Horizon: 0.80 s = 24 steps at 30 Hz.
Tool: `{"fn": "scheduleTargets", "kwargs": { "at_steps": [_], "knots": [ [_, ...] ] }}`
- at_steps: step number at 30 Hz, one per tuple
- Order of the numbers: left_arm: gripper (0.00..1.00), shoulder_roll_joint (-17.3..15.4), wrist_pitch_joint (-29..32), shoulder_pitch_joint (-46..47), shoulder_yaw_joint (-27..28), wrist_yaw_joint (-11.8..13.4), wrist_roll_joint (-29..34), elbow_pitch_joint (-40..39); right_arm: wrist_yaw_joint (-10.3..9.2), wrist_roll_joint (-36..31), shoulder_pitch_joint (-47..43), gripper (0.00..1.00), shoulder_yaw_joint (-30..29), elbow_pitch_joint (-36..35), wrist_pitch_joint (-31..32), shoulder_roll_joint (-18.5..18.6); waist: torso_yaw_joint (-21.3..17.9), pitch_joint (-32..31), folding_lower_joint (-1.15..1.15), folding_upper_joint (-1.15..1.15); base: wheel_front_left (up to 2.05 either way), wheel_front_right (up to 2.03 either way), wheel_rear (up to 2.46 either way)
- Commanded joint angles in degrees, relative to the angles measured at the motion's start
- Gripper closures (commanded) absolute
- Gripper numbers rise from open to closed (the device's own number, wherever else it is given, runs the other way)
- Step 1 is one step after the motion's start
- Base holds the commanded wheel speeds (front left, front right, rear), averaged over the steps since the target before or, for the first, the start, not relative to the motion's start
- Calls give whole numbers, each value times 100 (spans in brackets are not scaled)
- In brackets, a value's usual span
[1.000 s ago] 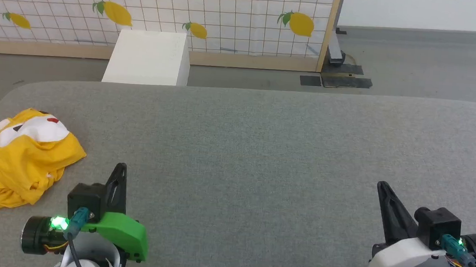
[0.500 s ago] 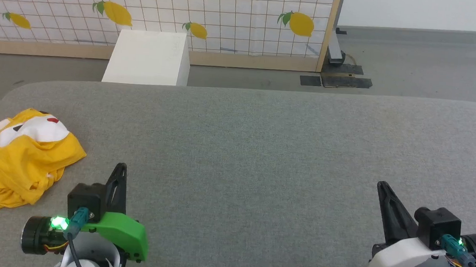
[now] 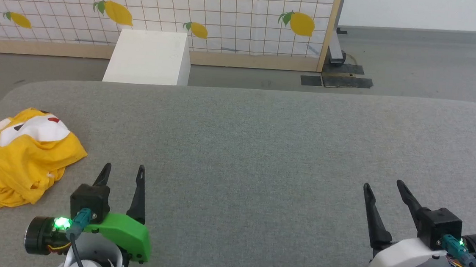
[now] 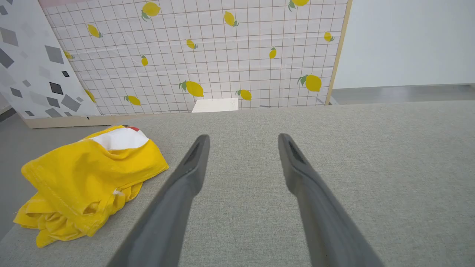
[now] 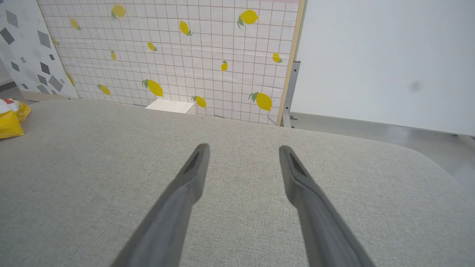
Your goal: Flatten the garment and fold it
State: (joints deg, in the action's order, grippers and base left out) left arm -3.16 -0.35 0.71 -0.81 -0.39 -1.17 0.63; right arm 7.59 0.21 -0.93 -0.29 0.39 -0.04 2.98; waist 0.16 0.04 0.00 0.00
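Lying crumpled at left edge of grey fabric table (image 3: 262,152), mustard-yellow cotton T-shirt (image 3: 21,157) hides most of its print; left gripper (image 3: 124,168), right gripper (image 3: 382,184) jaws spread, empty.

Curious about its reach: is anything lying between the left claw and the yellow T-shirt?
No. In the head and left wrist views, bare grey table separates the left gripper from the yellow T-shirt.

The garment (image 3: 19,158) lies on the table (image 3: 262,152) by its left edge. The left gripper (image 3: 125,168) is at the near edge, just right of the garment and apart from it. The right gripper (image 3: 382,183) is at the near right, well apart from both. Behind the table a box (image 3: 148,56) stands on the floor (image 3: 417,62), with the backdrop (image 3: 230,14) behind it.
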Motion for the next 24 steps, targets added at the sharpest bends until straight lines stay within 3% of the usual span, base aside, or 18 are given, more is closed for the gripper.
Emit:
{"fn": "scheduleTargets", "kwargs": {
  "at_steps": [1, 24],
  "knots": [
    [0, 2, -57, 56, -28, 60, -39, 42, -1, 17, 26, 0, -13, 14, -65, -2, 16, 2, 0, 0, 0, 0, 0],
    [0, -68, -331, 157, -115, 293, -342, 288, -2, 4, 100, 0, -36, 75, -254, -3, 686, -13, 0, 0, 0, 0, 0]
  ]
}}
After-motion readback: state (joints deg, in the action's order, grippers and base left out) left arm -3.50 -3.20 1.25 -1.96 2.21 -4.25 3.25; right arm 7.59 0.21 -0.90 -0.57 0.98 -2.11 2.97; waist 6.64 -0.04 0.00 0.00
